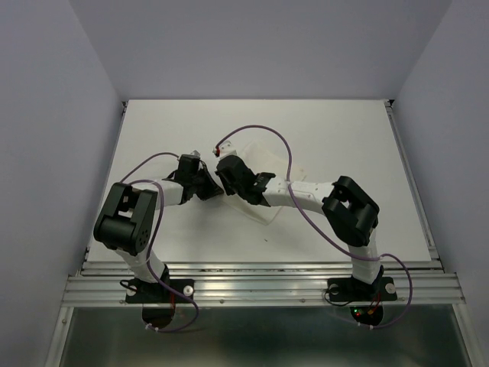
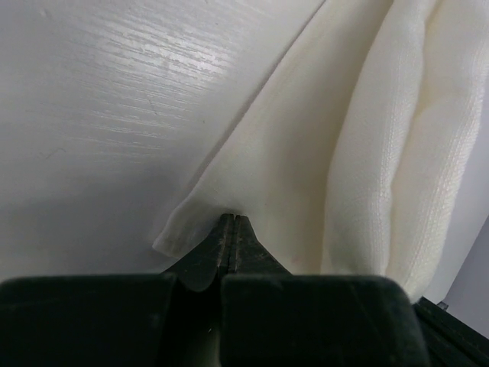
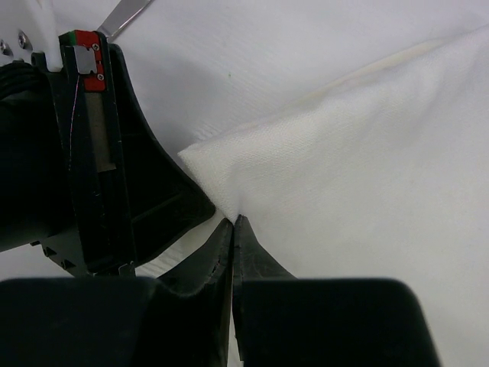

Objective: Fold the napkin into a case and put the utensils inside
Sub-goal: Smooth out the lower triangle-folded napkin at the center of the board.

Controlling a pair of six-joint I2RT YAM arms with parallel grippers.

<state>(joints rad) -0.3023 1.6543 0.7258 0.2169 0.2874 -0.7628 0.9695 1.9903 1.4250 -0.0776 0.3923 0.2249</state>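
Note:
The white napkin lies partly lifted at the middle of the table, with both grippers meeting at its left side. My left gripper is shut on the napkin's edge, and a small flap of cloth sticks out to the left of the tips. The napkin hangs in soft folds beyond it. My right gripper is shut on a corner of the napkin, right beside the left gripper's black body. One shiny silver utensil shows at the top left of the right wrist view. No case shows.
The white table is walled by grey panels on the left, back and right. A metal rail runs along the near edge and carries both arm bases. Purple cables loop over the arms.

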